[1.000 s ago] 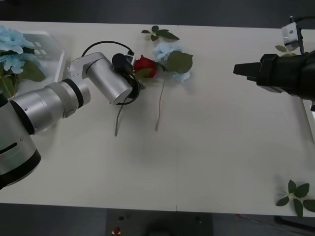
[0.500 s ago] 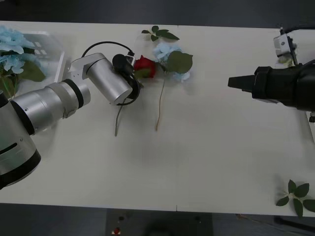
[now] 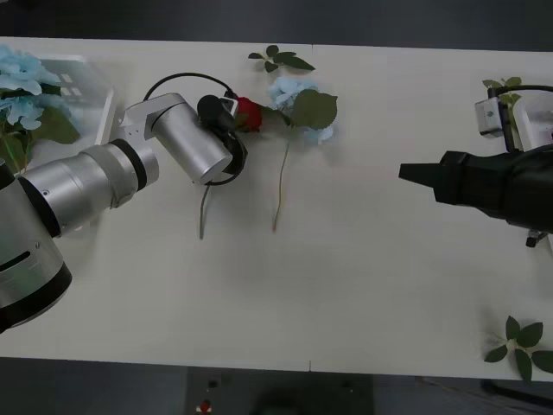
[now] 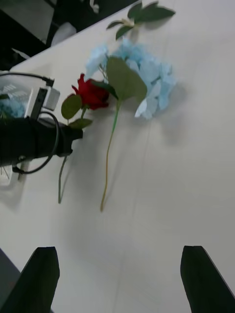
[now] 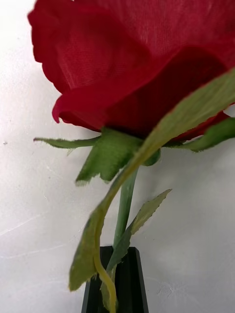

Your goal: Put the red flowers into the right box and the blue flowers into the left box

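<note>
My left claw (image 3: 232, 121) pinches a red flower (image 3: 248, 113) by its stem.
My right claw (image 3: 413, 173) is open over bare table (image 3: 363, 259), lots of room around; I can read no writing.

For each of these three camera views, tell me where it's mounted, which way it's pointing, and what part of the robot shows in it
Front view: above the arms, looking down on the table; the left gripper at the red rose and the right gripper hovering farther right.
Right wrist view: on the right arm, looking across at the blue flower; its own open fingers at the corners.
Left wrist view: on the left arm, close against the rose; its dark fingers closed on the stem.
Shared: all three show the rose.
</note>
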Robot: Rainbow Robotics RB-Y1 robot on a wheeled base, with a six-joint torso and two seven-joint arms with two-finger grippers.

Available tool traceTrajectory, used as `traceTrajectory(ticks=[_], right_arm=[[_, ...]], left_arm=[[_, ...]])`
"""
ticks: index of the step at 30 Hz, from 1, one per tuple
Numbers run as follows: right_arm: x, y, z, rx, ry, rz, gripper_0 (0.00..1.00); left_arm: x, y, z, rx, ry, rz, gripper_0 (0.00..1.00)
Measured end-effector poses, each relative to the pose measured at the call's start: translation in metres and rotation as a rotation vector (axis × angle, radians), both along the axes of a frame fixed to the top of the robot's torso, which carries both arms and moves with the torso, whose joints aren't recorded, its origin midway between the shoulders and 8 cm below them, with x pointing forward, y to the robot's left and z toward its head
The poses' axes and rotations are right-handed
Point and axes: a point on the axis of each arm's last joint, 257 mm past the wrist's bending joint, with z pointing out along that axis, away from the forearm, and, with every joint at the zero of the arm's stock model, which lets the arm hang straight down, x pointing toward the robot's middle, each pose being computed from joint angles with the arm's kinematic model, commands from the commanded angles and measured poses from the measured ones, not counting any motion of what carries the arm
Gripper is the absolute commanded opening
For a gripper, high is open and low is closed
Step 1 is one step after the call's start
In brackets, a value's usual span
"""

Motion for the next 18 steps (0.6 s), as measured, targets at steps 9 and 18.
traceTrajectory(ticks=[9,18], right_arm=[[0.006,0.002,0.001,0.006,-0.025,-0.003,0.73],[0.010,0.003,-0.009,0.014,-0.005,-0.009,0.73]], left_arm=[[-0.007,-0.009,-0.004,-0.053,0.037,0.011,0.00],[-0.029,0.003,0.044,-0.114,0.158,0.045,0.00]])
